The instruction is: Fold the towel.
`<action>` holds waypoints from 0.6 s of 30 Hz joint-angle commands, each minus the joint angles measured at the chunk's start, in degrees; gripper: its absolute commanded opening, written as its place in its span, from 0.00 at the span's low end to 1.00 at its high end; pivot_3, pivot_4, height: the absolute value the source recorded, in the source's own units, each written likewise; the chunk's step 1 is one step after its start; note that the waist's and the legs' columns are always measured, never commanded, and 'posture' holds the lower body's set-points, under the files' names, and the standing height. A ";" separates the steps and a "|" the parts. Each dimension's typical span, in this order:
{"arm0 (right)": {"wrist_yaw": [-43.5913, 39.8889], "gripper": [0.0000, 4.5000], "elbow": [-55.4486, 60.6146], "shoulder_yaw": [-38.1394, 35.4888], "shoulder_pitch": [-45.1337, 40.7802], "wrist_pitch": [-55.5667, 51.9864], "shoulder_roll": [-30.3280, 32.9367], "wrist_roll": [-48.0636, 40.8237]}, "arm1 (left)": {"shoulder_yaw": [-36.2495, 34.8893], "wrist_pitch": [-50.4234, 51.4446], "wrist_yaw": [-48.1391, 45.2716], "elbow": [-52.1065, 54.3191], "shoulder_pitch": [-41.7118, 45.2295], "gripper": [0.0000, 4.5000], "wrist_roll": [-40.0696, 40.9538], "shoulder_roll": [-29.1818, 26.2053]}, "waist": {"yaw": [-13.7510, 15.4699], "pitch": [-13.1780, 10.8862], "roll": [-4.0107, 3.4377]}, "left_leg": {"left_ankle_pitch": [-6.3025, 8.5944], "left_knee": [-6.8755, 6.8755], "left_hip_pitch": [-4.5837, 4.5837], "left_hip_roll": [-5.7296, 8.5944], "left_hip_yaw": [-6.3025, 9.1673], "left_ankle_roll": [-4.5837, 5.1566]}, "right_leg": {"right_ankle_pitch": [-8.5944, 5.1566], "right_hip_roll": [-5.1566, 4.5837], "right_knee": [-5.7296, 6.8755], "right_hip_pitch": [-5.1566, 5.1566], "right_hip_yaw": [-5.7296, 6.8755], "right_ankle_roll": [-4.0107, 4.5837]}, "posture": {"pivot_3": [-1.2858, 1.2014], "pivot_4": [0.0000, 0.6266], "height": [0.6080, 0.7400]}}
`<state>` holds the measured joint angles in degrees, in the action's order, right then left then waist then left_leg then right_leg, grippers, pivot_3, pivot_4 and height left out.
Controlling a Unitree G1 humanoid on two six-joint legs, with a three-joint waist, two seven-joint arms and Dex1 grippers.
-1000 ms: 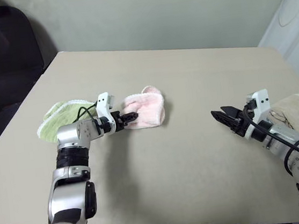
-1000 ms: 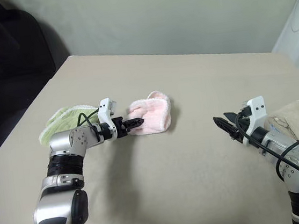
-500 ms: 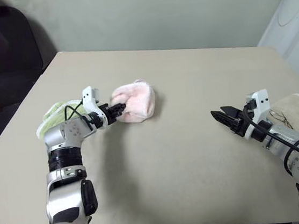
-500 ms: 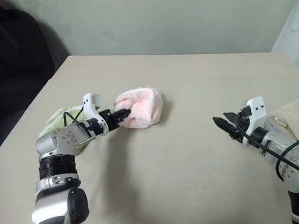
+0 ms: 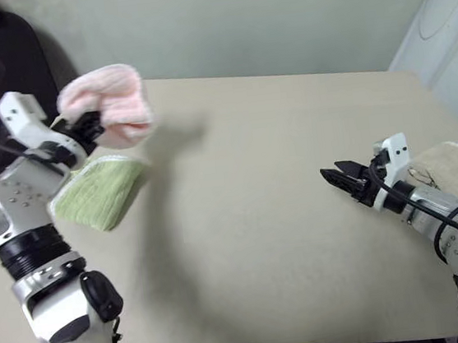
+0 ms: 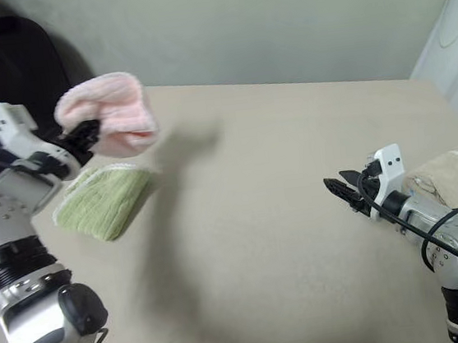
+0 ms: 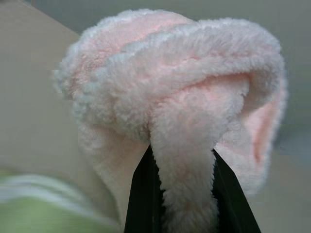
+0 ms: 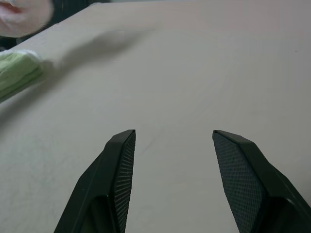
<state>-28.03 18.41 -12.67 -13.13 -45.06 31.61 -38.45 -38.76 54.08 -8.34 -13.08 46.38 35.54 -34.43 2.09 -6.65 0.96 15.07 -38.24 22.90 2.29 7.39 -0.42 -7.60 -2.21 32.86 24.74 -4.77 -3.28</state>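
The pale pink towel [image 5: 110, 102] hangs bunched in the air above the table's far left side, clear of the surface. My left gripper [image 5: 91, 123] is shut on its near edge; in the left wrist view a fold of the towel [image 7: 180, 107] is pinched between the two black fingers [image 7: 141, 194]. My right gripper [image 5: 335, 178] hovers open over the table's right side, far from the towel, with nothing between its fingers [image 8: 119, 170]. The towel [image 8: 22, 14] also shows at a corner of the right wrist view.
A light green ribbed towel [image 5: 97, 191] lies folded on the table [image 5: 259, 218] under my left arm. A beige towel [image 5: 452, 171] lies at the table's right edge beside my right arm. A dark chair [image 6: 1, 57] stands beyond the far left corner.
My left gripper has closed on the pink towel and lifted it off the table, swinging it up and to the left. The green towel now lies uncovered. The right arm kept still.
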 commanded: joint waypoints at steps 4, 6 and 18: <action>-3.47 0.59 -2.03 1.23 -3.67 1.62 1.20 0.84 | -7.29 6.73 11.89 19.28 -8.85 0.00 1.75 2.06 | 0.17 0.01 0.04 | -0.13 0.01 0.01 0.02 0.02 -0.27 | -0.12 0.01 0.00 -0.01 0.03 0.23 | 0.52 0.24 1.00; -4.37 0.59 -3.37 2.10 -5.13 1.85 1.25 1.35 | -9.41 9.50 15.65 23.55 -10.57 0.00 2.65 4.91 | 0.30 0.02 0.05 | -0.05 0.02 0.02 0.04 0.03 -0.39 | -0.13 0.00 0.03 -0.03 0.04 0.32 | 0.52 0.24 1.00; -6.81 0.59 -7.36 4.93 -9.64 2.97 0.29 3.28 | -12.63 10.74 21.26 26.95 -16.39 0.30 4.41 13.29 | 0.41 0.01 0.09 | -0.15 0.04 -0.06 -0.05 0.09 -0.57 | -0.05 0.04 0.10 -0.01 0.13 0.48 | 0.52 0.24 1.00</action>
<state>-34.13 10.09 -7.43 -21.45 -43.43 31.69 -35.58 -50.95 65.83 12.99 13.26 30.04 38.96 -20.42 2.49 -6.63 1.05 14.92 -38.19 22.84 2.24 7.48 -0.99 -7.65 -2.17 32.96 24.73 -4.64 -2.80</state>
